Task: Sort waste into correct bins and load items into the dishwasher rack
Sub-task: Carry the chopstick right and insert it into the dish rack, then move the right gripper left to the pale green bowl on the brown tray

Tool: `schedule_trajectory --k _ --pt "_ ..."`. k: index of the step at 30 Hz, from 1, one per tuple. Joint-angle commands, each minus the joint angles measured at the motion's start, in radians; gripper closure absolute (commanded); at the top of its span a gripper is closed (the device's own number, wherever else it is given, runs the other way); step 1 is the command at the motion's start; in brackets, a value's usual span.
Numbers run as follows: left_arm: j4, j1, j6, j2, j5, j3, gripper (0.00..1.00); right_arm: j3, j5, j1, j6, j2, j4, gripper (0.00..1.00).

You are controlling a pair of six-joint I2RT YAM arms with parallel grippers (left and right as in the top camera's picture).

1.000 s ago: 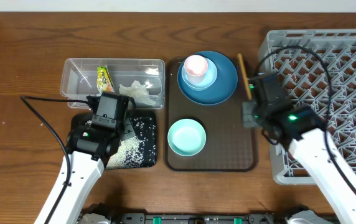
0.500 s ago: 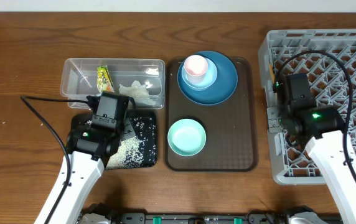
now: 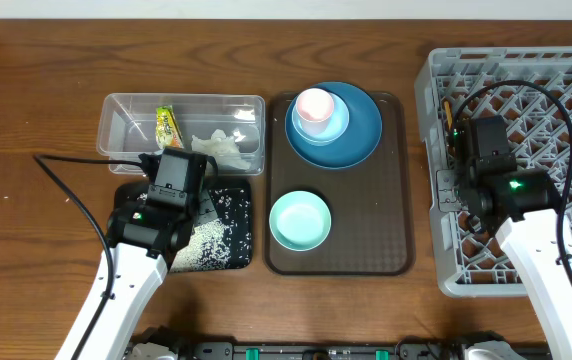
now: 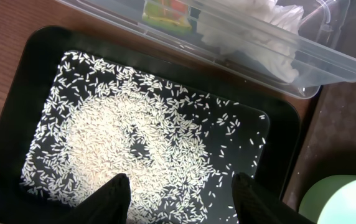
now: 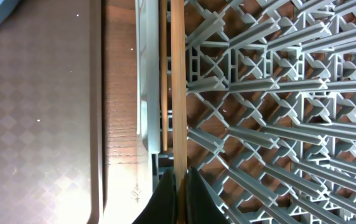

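Right pincer (image 5: 178, 180) is clenched on the chopsticks (image 5: 178, 93), which poke out ahead of it right along the rack (image 5: 277, 93) wall, so a drop here could send them outside or through the lattice.

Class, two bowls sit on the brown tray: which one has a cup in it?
The light blue bowl on the dark blue plate holds the pink cup; the separate mint-green bowl is empty.
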Motion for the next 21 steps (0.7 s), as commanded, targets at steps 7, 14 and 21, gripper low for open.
schedule_trajectory --k 7,14,21 --pt "-0.002 0.004 -0.006 0.006 -0.019 0.005 0.44 -0.025 0.019 -0.012 -0.032 0.038 0.010 0.99" --pt "-0.003 0.004 -0.006 0.006 -0.019 0.005 0.44 -0.027 0.019 -0.019 -0.033 0.071 0.032 0.98" --pt "-0.002 0.004 -0.006 0.006 -0.019 0.005 0.44 -0.027 0.018 -0.027 -0.032 0.075 0.035 0.73"
